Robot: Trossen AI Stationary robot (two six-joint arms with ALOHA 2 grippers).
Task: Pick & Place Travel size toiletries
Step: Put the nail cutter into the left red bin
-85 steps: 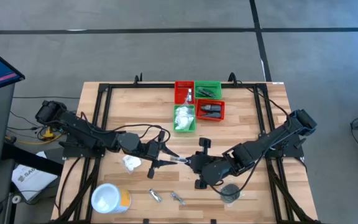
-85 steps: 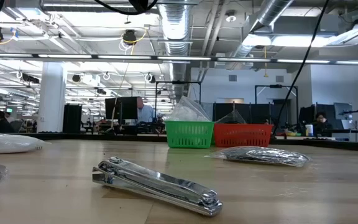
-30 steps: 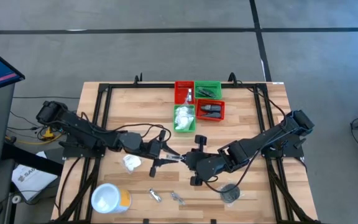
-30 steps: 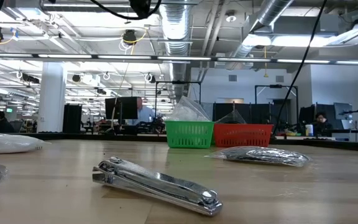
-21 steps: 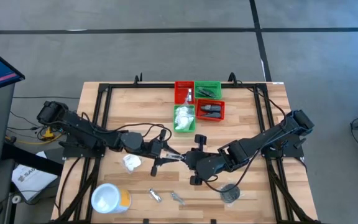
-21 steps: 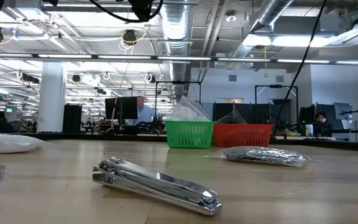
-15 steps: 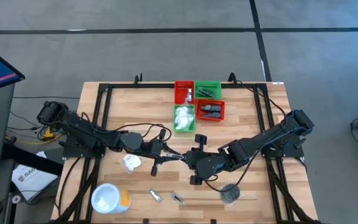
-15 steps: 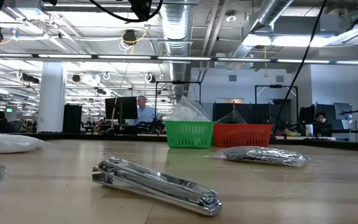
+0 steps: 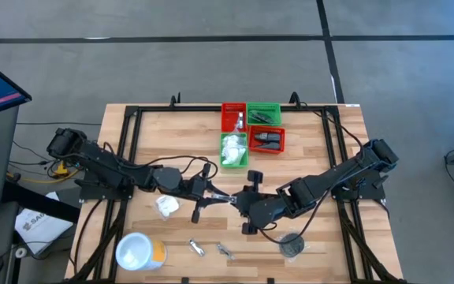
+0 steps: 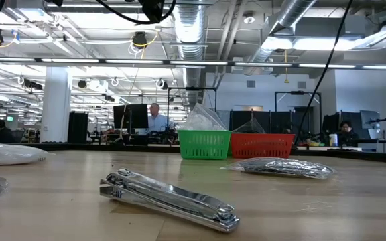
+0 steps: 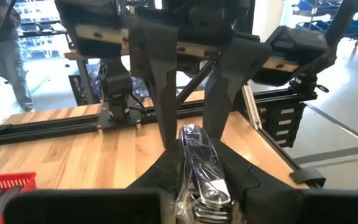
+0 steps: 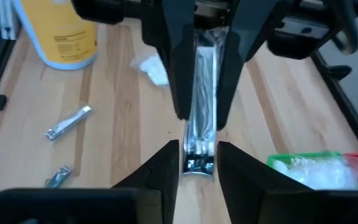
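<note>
A silver sachet [image 9: 228,202], a nail clipper in clear wrap, is held in the air above the table's middle between both grippers. My left gripper [image 9: 213,200] is shut on it from the left. My right gripper [image 9: 240,204] meets its other end from the right. On the table lie a white packet [image 9: 166,207], a black disc in clear wrap [image 9: 292,244] and two more silver clippers [image 9: 196,248] [image 9: 225,252]. The low view shows one clipper [image 10: 169,199] lying flat. My left gripper pinches the silver sachet's left part [image 11: 202,180] between its two fingers, coming level from the table's left, the fingers along its length. The sachet is lifted clear and lies about level. My right gripper has its fingers [image 12: 166,167] on either side of the sachet's right end [image 12: 197,160], level from the table's right. They are opening around the wrap.
Red and green bins [image 9: 251,130] stand at the far middle, holding packets and dark items. A white tub with an orange side [image 9: 139,252] stands near the left near corner. A black frame [image 9: 124,158] runs along the table's sides.
Since the earliest frame my right gripper has stayed at the sachet's right end. Over the last second both arms and the sachet have kept still.
</note>
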